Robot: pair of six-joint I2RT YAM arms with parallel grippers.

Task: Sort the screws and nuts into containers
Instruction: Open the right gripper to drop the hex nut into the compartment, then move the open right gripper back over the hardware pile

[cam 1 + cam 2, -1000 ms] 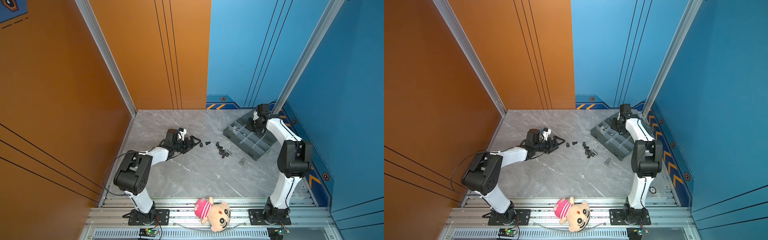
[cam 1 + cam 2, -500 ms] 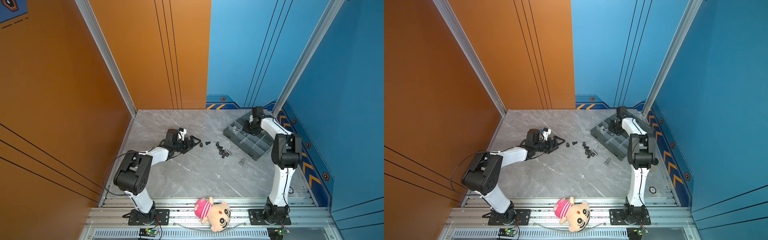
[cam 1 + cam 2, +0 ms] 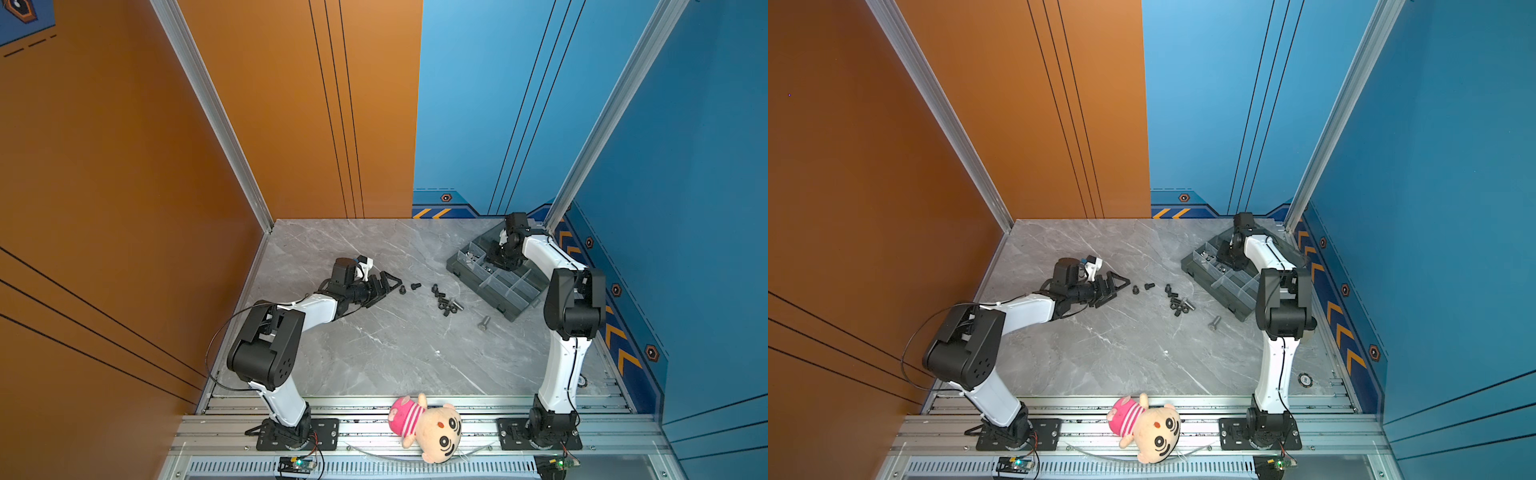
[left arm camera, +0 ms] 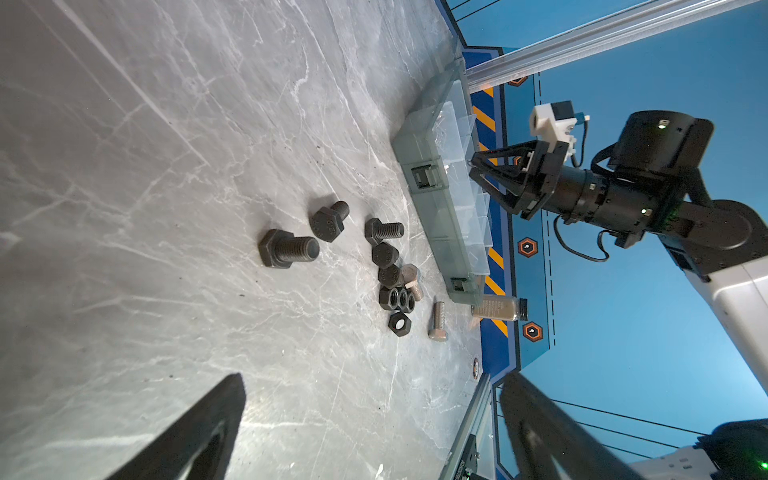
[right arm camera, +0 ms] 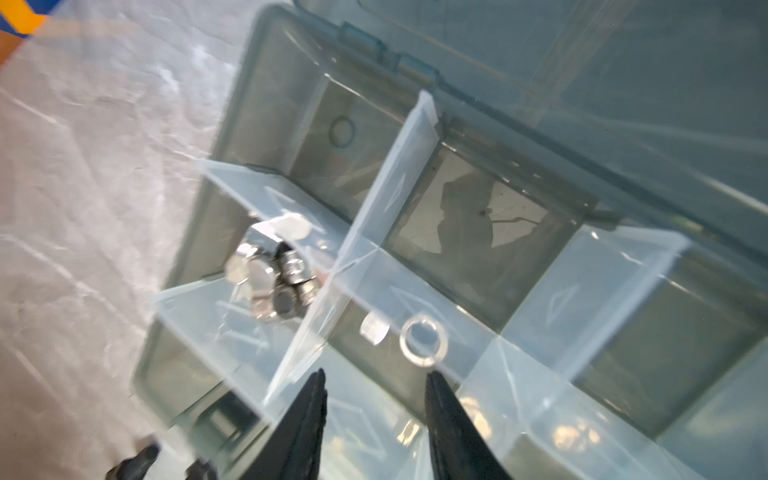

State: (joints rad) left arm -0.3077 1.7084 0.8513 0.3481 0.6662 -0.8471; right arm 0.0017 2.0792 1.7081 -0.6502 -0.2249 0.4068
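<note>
The containers are the compartments of a smoky-grey organizer box (image 3: 509, 291) (image 3: 1229, 286) (image 4: 432, 208) at the back right. My right gripper (image 5: 376, 376) (image 3: 500, 259) hangs open over it with nothing between its fingers. Just past the tips, a silver ring-shaped nut (image 5: 420, 340) and a small silver piece (image 5: 374, 328) lie in one compartment. Several silver hex parts (image 5: 270, 274) fill the neighbouring one. Black screws (image 4: 286, 249) (image 3: 440, 297), black nuts (image 4: 399, 299) and a silver screw (image 4: 438, 322) (image 3: 483, 323) lie loose mid-table. My left gripper (image 4: 374, 378) (image 3: 395, 284) stands open, low, just left of them.
A small black-capped jar (image 4: 500, 308) stands by the box's near end at the right wall. A plush doll (image 3: 428, 424) rests on the front rail between the arm bases. The box's lid (image 5: 623, 83) stands open behind the compartments.
The right arm's elbow has swung inward toward the middle while its gripper stayed over the box. The left arm and the loose parts have not moved.
</note>
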